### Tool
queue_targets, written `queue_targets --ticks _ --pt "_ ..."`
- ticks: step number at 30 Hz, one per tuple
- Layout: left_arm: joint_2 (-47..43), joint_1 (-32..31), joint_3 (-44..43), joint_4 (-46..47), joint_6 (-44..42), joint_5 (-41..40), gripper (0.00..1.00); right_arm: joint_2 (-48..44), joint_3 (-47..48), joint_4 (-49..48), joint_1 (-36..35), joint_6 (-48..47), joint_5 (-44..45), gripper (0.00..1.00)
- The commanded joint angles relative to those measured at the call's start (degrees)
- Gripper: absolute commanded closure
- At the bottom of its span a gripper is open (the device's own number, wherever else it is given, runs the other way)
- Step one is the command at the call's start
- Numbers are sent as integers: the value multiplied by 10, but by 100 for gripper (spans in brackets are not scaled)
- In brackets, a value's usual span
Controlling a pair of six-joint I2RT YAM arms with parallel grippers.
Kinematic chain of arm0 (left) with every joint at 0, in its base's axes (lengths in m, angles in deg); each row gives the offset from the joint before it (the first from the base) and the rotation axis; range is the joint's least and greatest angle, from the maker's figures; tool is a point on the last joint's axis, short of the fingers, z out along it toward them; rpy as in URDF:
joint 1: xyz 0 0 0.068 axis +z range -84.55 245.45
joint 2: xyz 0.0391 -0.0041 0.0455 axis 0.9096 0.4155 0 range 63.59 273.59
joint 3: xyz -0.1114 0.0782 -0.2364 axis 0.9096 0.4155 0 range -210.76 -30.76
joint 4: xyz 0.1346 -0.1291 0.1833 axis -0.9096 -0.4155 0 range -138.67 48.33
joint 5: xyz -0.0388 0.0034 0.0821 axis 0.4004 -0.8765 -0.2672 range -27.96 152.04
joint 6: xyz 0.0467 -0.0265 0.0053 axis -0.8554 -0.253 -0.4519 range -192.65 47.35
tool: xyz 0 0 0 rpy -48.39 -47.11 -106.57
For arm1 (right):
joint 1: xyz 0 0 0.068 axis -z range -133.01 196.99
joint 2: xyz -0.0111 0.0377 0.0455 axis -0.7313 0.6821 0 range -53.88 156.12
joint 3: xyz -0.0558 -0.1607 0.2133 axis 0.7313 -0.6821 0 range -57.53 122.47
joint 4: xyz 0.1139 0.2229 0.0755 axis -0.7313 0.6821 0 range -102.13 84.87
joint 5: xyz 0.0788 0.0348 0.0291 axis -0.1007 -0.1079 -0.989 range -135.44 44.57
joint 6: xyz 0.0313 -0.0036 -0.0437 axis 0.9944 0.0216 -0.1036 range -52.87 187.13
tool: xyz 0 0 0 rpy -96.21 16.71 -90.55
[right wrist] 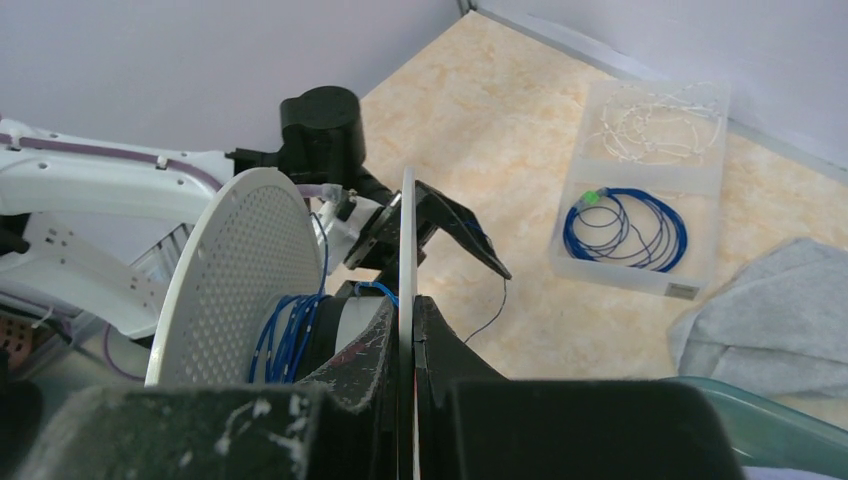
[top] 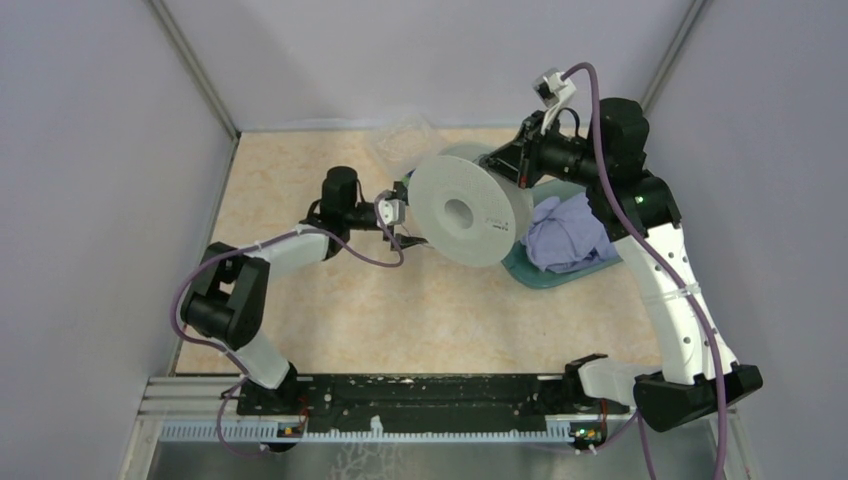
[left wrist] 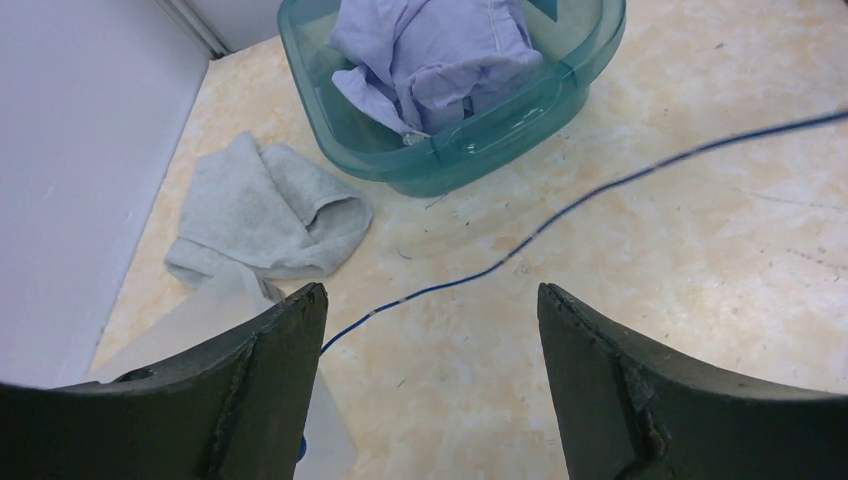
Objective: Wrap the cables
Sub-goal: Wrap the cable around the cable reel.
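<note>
Cable wound on spool; right end effector pinches it, left end effector wide; label unreadable.

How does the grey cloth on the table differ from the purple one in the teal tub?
Colour: the grey cloth is pale grey, the purple cloth lavender. Place: the grey cloth lies on the table beside the teal tub; the purple cloth sits inside it. Pose: the grey cloth lies low, folded over; the purple cloth is bunched high. Both are soft, rumpled fabric.
</note>
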Motion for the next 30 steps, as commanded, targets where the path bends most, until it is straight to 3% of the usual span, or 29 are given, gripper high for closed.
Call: queue_targets --ticks 1,7,12,21,30 --pt "-19 2 -34 -125 -141 6 17 -25 32 -48 3 27 -52 100" --pt "8 2 -64 -225 -240 11 20 -25 26 -55 3 32 -61 100" --pt "22 -5 -67 -215 -260 9 25 -25 15 -59 3 36 -63 100" --pt "46 -20 -96 -236 -305 -14 18 -25 -5 -74 4 46 -77 100" --pt "75 -40 -133 -290 -335 22 18 -24 -10 -81 3 50 -86 100"
